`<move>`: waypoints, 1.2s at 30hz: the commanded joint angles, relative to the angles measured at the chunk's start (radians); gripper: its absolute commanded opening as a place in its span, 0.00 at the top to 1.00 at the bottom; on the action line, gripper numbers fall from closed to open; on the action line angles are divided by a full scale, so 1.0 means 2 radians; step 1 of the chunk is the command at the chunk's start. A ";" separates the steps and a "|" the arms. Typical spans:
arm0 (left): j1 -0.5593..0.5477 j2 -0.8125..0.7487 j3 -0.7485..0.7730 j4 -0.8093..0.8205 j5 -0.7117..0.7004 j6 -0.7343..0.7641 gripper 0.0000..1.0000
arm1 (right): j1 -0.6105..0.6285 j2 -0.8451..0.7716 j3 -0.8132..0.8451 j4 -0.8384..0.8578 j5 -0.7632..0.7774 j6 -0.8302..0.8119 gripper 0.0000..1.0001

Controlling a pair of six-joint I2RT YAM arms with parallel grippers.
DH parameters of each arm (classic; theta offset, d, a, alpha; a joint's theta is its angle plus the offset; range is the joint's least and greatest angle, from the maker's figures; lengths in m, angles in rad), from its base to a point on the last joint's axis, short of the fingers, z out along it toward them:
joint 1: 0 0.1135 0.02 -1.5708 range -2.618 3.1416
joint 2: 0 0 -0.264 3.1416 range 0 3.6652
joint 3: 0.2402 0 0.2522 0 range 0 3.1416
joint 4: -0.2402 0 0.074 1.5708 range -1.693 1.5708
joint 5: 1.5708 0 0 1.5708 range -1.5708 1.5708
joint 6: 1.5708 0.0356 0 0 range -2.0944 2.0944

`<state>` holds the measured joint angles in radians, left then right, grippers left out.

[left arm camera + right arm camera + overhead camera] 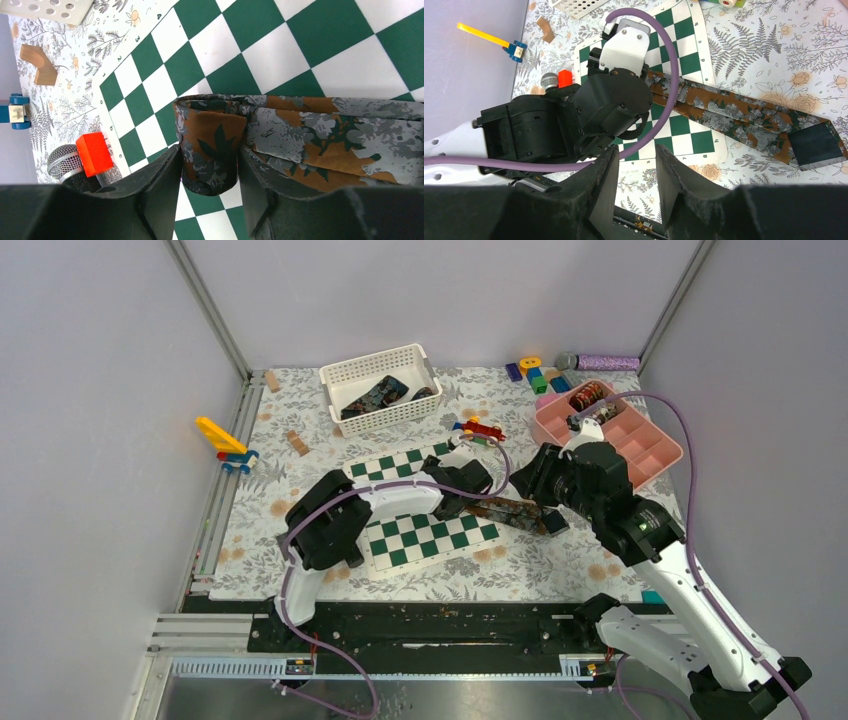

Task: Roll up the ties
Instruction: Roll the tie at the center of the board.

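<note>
On the chessboard (pixel 280 55), the left wrist view catches the white margin: rank numbers 4, 3 and 2 run along the edge, and past the corner come small letters b and c. The edge marks in the right wrist view are too small to read.

I see a white basket (pixel 390 418) at upper centre, a pink tray (pixel 648 446) at right, and a chessboard (pixel 420 538) mid-frame.

Ties: one brown tie (pixel 505 510) at centre, two coiled ties (pixel 587 394) far right; dark ones in the one white basket (pixel 395 418), number unclear. One chessboard (pixel 430 538), one pink tray (pixel 648 448). Two wooden blocks (pixel 297 443), far left. Two microphones (pixel 600 362).
</note>
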<state>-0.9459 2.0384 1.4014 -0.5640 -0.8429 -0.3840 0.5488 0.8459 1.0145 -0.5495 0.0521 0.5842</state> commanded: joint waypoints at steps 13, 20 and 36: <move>-0.026 0.018 0.068 -0.037 0.024 0.006 0.43 | -0.003 -0.010 0.013 -0.003 0.008 -0.005 0.59; -0.027 0.016 0.077 -0.039 0.063 0.001 0.42 | -0.003 -0.013 0.015 -0.003 0.009 -0.005 0.59; -0.023 0.019 0.064 -0.001 0.148 -0.009 0.40 | -0.003 -0.013 0.011 -0.003 0.008 -0.001 0.58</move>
<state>-0.9958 2.0659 1.5192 -0.6201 -0.6243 -0.3851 0.5488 0.8310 1.0145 -0.5495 0.0521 0.5842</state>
